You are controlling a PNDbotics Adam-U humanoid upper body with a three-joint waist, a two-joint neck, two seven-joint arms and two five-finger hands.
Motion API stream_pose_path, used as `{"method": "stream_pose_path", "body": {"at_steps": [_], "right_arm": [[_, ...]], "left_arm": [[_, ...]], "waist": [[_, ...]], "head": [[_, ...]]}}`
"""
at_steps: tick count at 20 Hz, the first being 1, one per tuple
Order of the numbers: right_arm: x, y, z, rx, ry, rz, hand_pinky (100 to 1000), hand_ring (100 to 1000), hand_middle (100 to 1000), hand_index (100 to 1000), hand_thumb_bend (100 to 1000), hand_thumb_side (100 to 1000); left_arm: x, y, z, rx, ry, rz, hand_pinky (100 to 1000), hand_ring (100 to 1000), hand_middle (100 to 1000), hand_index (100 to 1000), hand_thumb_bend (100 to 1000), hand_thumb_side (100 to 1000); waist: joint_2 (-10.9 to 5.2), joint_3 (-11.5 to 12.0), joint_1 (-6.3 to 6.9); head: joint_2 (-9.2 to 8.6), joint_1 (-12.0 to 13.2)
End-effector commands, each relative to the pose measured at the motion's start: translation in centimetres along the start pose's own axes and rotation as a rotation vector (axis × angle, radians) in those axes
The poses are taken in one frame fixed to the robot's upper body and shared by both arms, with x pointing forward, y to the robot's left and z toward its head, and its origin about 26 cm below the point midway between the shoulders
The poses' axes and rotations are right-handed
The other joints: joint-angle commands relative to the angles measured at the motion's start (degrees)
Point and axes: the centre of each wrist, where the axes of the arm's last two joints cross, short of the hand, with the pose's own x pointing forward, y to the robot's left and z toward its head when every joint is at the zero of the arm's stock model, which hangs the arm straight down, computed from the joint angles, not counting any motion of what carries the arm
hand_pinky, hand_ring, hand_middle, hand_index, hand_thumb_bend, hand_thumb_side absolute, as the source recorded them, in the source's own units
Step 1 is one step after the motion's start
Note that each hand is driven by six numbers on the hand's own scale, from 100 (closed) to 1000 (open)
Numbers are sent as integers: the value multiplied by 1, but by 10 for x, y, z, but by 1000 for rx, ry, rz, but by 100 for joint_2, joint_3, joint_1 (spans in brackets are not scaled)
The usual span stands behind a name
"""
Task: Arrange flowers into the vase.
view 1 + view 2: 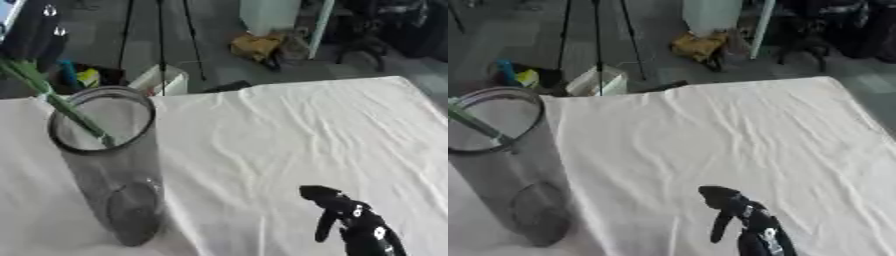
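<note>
vase (114, 165) stands at left on the white cloth (297, 130) | green stem (52, 97) slants up-left across its rim, held from above by my left arm (35, 35), hand's fingers can't be told | my right hand (354, 222) near-right, fingers relaxed, empty, well apart

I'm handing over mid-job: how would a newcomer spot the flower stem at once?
Start at the white-clothed table and go to its left side, where a tall clear glass vase stands. The green stem slants from the upper left over the vase's rim into its mouth. It is the only green, thin thing there; the right hand is black, near the bottom edge.
</note>
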Motion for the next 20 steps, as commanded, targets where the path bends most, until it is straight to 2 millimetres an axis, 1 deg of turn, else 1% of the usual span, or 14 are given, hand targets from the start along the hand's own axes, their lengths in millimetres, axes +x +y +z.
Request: {"method": "stream_pose_path", "body": {"at_steps": [1, 3, 6, 9, 10, 12, 13, 20], "right_arm": [[3, -1, -4, -7, -15, 5, 786, 794, 356, 786, 100, 1000], [3, 0, -4, -7, -16, 4, 786, 794, 356, 787, 100, 1000], [3, 0, -4, -6, -16, 3, 786, 794, 354, 787, 100, 1000], [3, 0, -4, -6, -16, 2, 786, 794, 354, 787, 100, 1000], [3, 0, -3, -6, -15, 2, 786, 794, 354, 787, 100, 1000], [3, 0, -3, -6, -14, 2, 786, 793, 355, 787, 100, 1000], [3, -1, -3, -6, -14, 2, 786, 794, 354, 787, 100, 1000], [3, -1, -2, -7, -9, 2, 787, 794, 353, 787, 100, 1000]], "left_arm": [[4, 3, -5, 4, -1, -10, 100, 100, 100, 175, 204, 802], [2, 3, -6, 7, 13, -9, 100, 100, 100, 188, 202, 820], [0, 4, -6, 8, 32, -18, 100, 100, 100, 223, 175, 856], [-1, 5, -7, 1, 50, -33, 100, 100, 100, 231, 166, 862], [-1, 5, -7, -5, 57, -41, 100, 100, 100, 262, 148, 877], [-2, 5, -6, -24, 76, -65, 100, 100, 100, 283, 113, 874], [-1, 6, -6, -33, 82, -80, 100, 100, 100, 296, 109, 875], [1, 8, -6, -66, 67, -194, 100, 100, 100, 326, 113, 844]], "waist": [[-19, -3, 49], [-19, -2, 45], [-21, 2, 44], [-25, 11, 43], [-28, 12, 44], [-37, 13, 44], [-42, 14, 45], [-62, 18, 51]], "head": [[-51, 10], [-54, 12], [-55, 16], [-46, 19], [-40, 21], [-27, 29], [-22, 31], [-27, 37]]}}
